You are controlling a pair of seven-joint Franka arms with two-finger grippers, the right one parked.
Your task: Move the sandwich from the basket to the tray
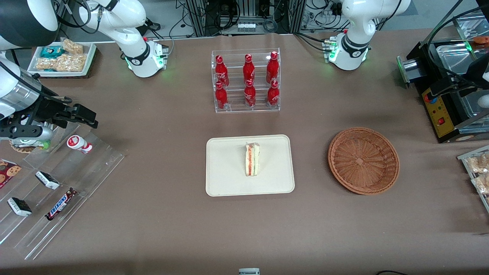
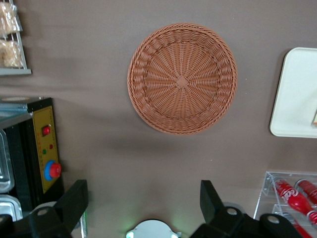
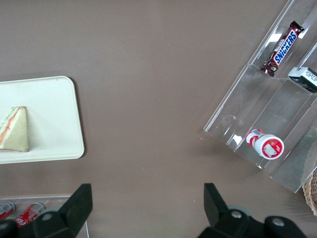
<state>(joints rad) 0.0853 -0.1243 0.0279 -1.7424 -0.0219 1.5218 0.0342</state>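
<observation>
The sandwich (image 1: pixel 252 159) lies on the cream tray (image 1: pixel 229 179) in the middle of the table; it also shows in the right wrist view (image 3: pixel 15 130). The wicker basket (image 1: pixel 363 160) sits beside the tray, toward the working arm's end, and holds nothing (image 2: pixel 182 78). The left gripper (image 1: pixel 454 87) hangs high above the black machine, farther from the front camera than the basket and well apart from it. In the left wrist view the gripper (image 2: pixel 143 191) is open with nothing between its fingers (image 2: pixel 74 198). The tray's edge (image 2: pixel 294 94) shows there too.
A clear rack of red bottles (image 1: pixel 246 81) stands farther from the camera than the tray. A black machine with a red button (image 1: pixel 439 110) and a rack of snack packs (image 1: pixel 477 168) sit at the working arm's end. Clear acrylic shelves (image 1: pixel 57 183) lie at the parked arm's end.
</observation>
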